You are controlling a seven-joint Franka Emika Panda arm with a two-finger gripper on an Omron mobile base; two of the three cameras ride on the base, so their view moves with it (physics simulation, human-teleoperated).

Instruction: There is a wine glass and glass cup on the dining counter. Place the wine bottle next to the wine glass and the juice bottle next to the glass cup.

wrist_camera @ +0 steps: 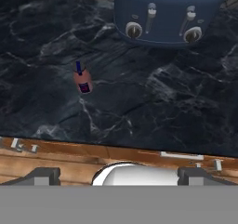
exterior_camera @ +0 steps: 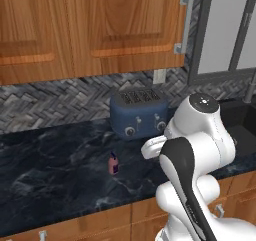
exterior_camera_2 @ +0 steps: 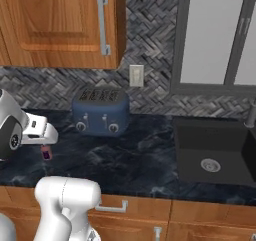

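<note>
Black marble tabletop [exterior_camera: 60, 160] carries 1 juice bottle [exterior_camera: 114, 164] near its front edge, before the toaster [exterior_camera: 138, 112]; jaws apart, not yet centred over its cap

a kitchen: wooden cabinets [exterior_camera: 75, 30], blue toaster [exterior_camera: 139, 112], black sink [exterior_camera_2: 212, 152], tiled backsplash [exterior_camera_2: 150, 35].

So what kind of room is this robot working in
A kitchen, by the look of it: a blue four-slot toaster stands on a black marbled stone counter under brown wooden wall cabinets, with a black built-in sink to the side.
</note>
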